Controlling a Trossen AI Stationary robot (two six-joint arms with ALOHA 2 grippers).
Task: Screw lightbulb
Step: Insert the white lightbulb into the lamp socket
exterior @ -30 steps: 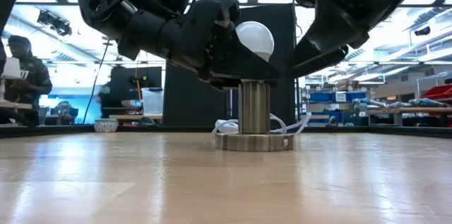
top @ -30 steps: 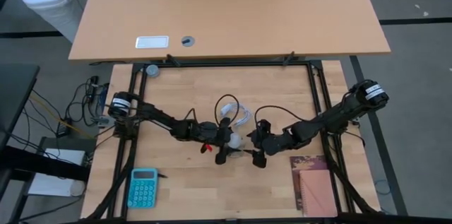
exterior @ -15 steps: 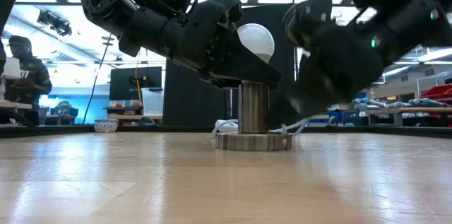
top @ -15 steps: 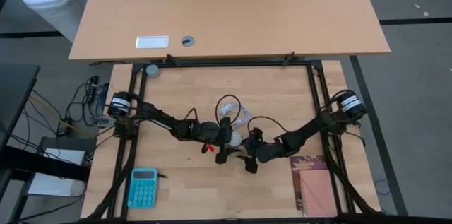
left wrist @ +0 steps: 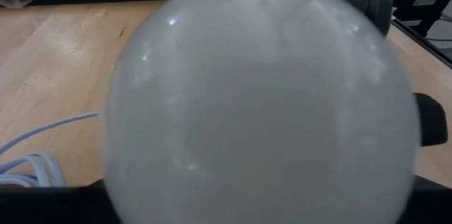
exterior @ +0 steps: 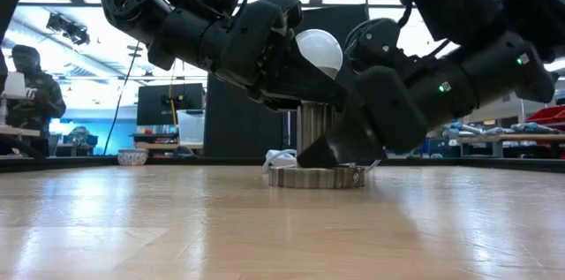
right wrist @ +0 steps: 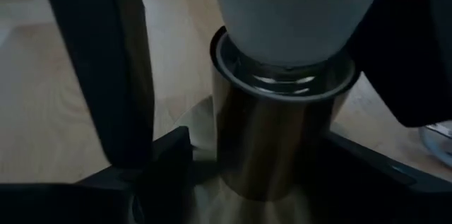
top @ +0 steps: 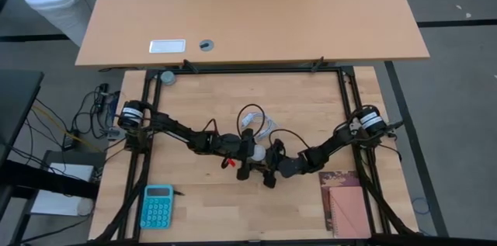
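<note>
Bulb point(exterior: 319, 51) sits in the socket point(exterior: 317, 135) mid-tabletop, left claw point(top: 247, 155) closed round its globe, right claw point(exterior: 340, 149) spread wide down at the socket; if I twist before the right clamps, socket spins and threads cross.

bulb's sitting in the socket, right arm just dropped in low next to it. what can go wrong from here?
1. The right gripper is open around the metal socket but hasn't clamped it; if the left gripper twists the lightbulb now, the base may spin or slide.
2. Both grippers crowd the same spot, so they may collide.
3. The white cable lies right behind the base and could snag.
</note>
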